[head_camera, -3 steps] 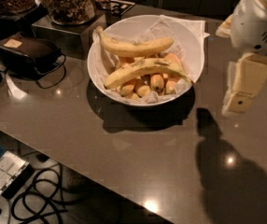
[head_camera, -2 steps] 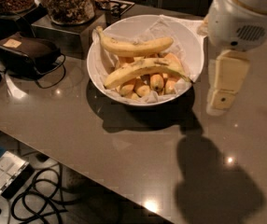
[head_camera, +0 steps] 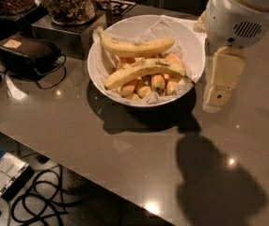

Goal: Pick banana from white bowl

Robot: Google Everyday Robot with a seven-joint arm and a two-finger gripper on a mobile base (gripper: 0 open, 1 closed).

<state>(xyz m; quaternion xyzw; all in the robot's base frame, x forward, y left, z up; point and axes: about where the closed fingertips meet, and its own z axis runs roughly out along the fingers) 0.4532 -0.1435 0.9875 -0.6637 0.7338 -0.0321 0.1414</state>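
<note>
The white bowl (head_camera: 190, 40), lined with crumpled white paper, stands on the grey-brown counter at upper centre. The banana (head_camera: 144, 69), yellow with brown streaks, lies across the bowl's front half with its dark stem end pointing right. A cleaner, paler long banana (head_camera: 135, 46) lies behind it. Several short orange-yellow bananas (head_camera: 158, 83) lie under them. My gripper (head_camera: 217, 97) hangs from the white arm housing (head_camera: 243, 13) just outside the bowl's right rim, pointing down, well above the counter. It holds nothing that I can see.
Glass jars of snacks (head_camera: 68, 3) stand on a dark box behind the bowl at the left. A black device with a cord (head_camera: 27, 54) lies at the far left. The counter's front edge runs diagonally at lower left, with cables (head_camera: 40, 199) on the floor below.
My gripper and arm have moved left, from well right of the bowl to right beside its right rim. The bananas and bowl have not moved.
</note>
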